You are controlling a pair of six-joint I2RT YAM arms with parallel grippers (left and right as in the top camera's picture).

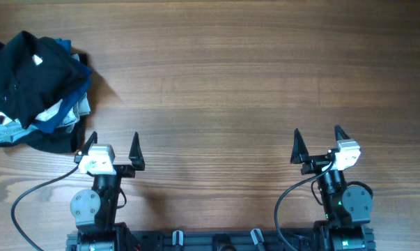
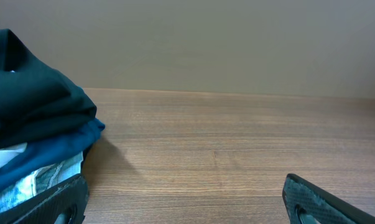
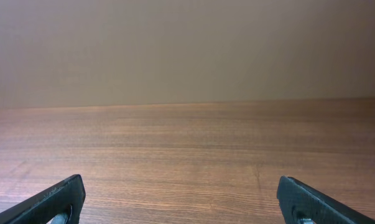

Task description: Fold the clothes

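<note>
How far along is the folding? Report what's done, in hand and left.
Done: nothing; the black shirt lies crumpled atop the blue garments at the far left corner of the table. In hand: nothing; the left gripper and right gripper stand open and empty near the front edge. Left: everything, likely lifting the shirt off the pile, spreading it flat, then folding it.
</note>
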